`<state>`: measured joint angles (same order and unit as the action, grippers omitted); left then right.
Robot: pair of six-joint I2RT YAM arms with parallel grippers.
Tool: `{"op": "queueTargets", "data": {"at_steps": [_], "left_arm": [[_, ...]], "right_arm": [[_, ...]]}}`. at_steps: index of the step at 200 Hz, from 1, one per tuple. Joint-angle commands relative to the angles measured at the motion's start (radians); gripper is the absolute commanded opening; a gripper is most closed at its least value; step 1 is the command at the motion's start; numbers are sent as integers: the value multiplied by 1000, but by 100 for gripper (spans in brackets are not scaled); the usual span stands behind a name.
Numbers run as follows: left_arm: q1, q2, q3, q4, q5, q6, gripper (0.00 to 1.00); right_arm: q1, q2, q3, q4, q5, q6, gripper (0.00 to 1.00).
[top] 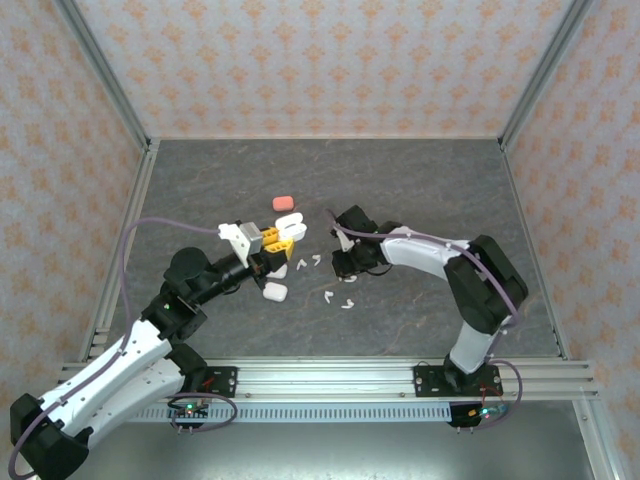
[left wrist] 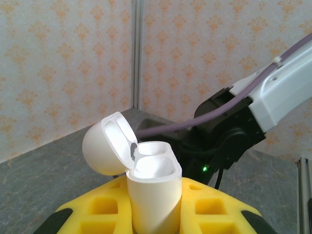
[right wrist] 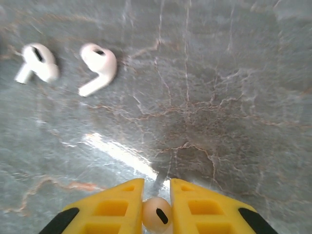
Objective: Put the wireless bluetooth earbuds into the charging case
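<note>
The left gripper (left wrist: 155, 202) was clamped tight on a white charging case (left wrist: 153, 187). Its yellow fingers (left wrist: 83, 209) pressed against either side of the case's body and held it upright. The lid (left wrist: 108, 144) was hinged back to the left, fully open. The wells inside showed white, and we could not tell from that angle whether anything sat in them. Behind the case rose the right arm (left wrist: 273, 92), with the patterned walls (left wrist: 63, 73) beyond.

The right gripper (right wrist: 157, 189) pointed down at the grey marbled table (right wrist: 219, 97). Its jaws were drawn almost together on a single earbud (right wrist: 157, 215), a pale rounded piece with a dark oval slot, pinched between the yellow tips. We could not tell whether that piece touched the table or hung just above it. Two white earbuds (right wrist: 99, 67) lay side by side on the surface ahead of that gripper, near each other but apart, and well clear of its fingers.

From above, we found both grippers near the middle of the table, facing each other across a small gap. Several loose earbuds (top: 326, 296), all white, lay scattered in and just in front of that gap, none touching another. A closed white case (top: 275, 292) rested on the table just beside the left gripper, on its near side. A salmon-pink case (top: 283, 203) lay apart from everything else, on the far side of the left gripper, towards the back wall.
</note>
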<state>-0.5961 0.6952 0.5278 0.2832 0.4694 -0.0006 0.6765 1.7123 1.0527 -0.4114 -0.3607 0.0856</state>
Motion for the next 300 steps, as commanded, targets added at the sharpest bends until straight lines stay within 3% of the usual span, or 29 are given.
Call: {"op": "queueTargets", "data": {"at_steps": [1, 74, 111, 176, 300], "left_arm": [[-9, 14, -7, 35, -16, -21, 0], [-8, 156, -22, 142, -13, -107, 0], [-9, 233, -2, 191, 22, -152, 0], [-21, 301, 6, 269, 71, -186, 0], [-30, 308, 12, 279, 74, -179, 0]], "right_arm": [[6, -125, -16, 27, 36, 34, 18], [40, -564, -96, 235, 106, 38, 18], [111, -680, -121, 361, 172, -15, 18], [219, -616, -94, 506, 262, -94, 18], [240, -486, -51, 533, 193, -81, 18]]}}
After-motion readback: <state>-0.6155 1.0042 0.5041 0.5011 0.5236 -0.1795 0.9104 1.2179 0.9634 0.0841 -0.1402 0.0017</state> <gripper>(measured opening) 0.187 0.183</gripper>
